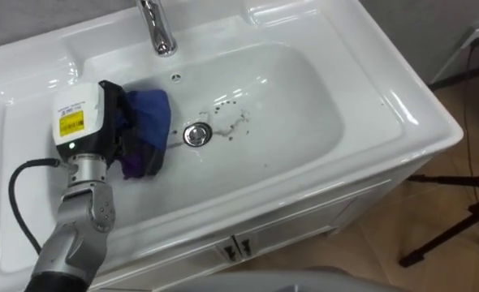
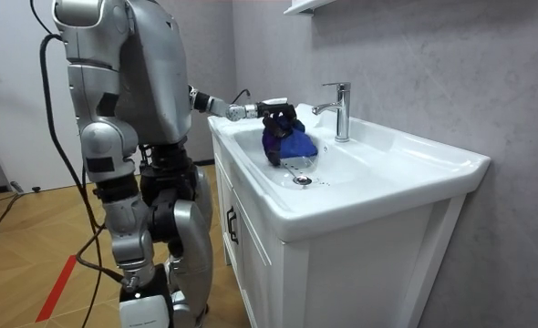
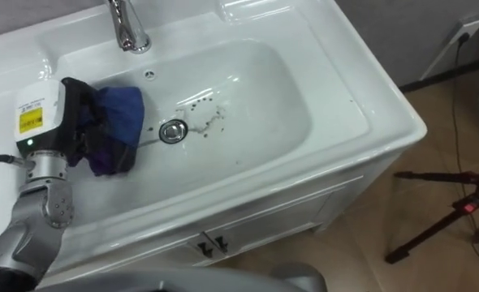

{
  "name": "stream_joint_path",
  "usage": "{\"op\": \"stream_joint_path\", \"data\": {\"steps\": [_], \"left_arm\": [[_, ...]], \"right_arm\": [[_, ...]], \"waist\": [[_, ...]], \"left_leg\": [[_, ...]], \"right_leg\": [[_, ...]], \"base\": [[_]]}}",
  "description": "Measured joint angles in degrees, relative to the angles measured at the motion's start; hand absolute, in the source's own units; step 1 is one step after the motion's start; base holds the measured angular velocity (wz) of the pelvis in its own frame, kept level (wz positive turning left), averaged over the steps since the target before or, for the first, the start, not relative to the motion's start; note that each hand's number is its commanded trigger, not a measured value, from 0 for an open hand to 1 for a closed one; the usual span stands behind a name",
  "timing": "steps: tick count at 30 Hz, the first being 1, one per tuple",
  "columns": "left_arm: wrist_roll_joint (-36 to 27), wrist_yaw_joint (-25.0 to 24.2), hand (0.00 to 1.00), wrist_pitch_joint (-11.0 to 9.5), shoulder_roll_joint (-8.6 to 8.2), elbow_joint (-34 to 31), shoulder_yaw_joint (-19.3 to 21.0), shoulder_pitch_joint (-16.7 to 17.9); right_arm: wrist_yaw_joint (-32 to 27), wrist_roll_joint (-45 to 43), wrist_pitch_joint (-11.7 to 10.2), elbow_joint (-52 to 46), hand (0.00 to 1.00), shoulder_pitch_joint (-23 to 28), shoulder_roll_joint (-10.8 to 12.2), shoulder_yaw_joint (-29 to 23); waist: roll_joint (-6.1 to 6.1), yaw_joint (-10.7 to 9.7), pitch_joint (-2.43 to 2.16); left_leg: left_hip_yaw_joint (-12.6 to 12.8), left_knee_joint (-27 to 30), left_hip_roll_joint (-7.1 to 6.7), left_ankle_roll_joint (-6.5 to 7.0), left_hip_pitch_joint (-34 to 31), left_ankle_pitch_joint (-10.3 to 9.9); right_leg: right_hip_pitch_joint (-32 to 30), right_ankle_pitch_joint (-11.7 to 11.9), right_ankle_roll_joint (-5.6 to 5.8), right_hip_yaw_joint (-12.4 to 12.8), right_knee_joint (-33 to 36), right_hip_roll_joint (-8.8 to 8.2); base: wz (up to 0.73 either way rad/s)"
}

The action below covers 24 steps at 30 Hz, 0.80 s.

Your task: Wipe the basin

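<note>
**Left hand on cloth, in the basin beside the drain**

Your left hand (image 1: 81,118) comes in from the lower left and sits inside the white basin (image 1: 304,122), on its left half. Its dark fingers (image 1: 119,113) are curled into a blue cloth (image 1: 148,122) and hold it bunched against the basin floor. The cloth's right edge lies just beside the chrome drain (image 1: 196,135); the two do not touch.

A scatter of dark specks (image 1: 231,122) lies on the basin floor just right of the drain, apart from the cloth. The chrome faucet (image 1: 157,28) stands upright on the back rim, behind the cloth and the drain.

In the room view you stand upright at the front of the white vanity cabinet (image 2: 342,273), on the room view's left of it, with the left arm stretched over the rim into the basin.

Below the front rim, the cabinet doors meet at a pair of small dark handles (image 1: 235,247). A black tripod (image 1: 459,219) stands on the wooden floor (image 1: 434,186) to the right of the vanity.
</note>
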Motion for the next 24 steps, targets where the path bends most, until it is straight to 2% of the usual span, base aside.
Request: {"op": "stream_joint_path", "data": {"steps": [8, 11, 20, 24], "left_arm": [[2.6, -6.2, 1.00, 2.8, 1.01, 0.0, 0.0, -3.4], [3.9, -7.2, 1.00, 3.9, 1.66, 0.0, 0.0, -3.6], [4.5, -11.0, 1.00, 7.0, 1.70, 1.2, 0.0, -3.6], [4.5, -13.7, 1.00, 8.8, 1.69, 3.1, -0.3, -3.6]], "right_arm": [[0.0, -0.5, 1.2, 0.8, 0.00, -0.1, 0.0, 0.0], [0.0, -0.6, 1.2, 0.6, 0.00, -0.1, 0.0, 0.0], [-0.1, -0.8, 1.3, 0.4, 0.00, -0.2, -0.2, 0.0], [-0.3, -0.7, 2.0, 0.3, 0.00, -0.1, -0.4, -1.5]], "waist": [[0.32, -0.3, 0.10], [0.41, -0.3, 0.09], [0.66, -0.8, 0.10], [0.82, -2.1, 0.00]], "left_leg": [[0.3, 0.1, 0.01, 0.00, 0.2, 0.0], [0.9, 0.1, 0.01, 0.00, 0.0, 0.0], [1.4, 0.1, 0.04, 0.00, -0.1, 0.0], [1.6, 0.1, 0.04, 0.00, 0.0, 0.0]], "right_leg": [[0.0, -0.1, 0.08, 0.0, -0.3, 0.00], [-0.5, 0.0, 0.10, 0.1, -0.1, 0.02], [-0.8, 0.0, 0.10, 0.7, -0.1, 0.14], [-0.7, 0.0, 0.09, 0.7, -0.1, 0.17]], "base": [[0.03], [-0.06], [-0.04], [-0.01]]}}
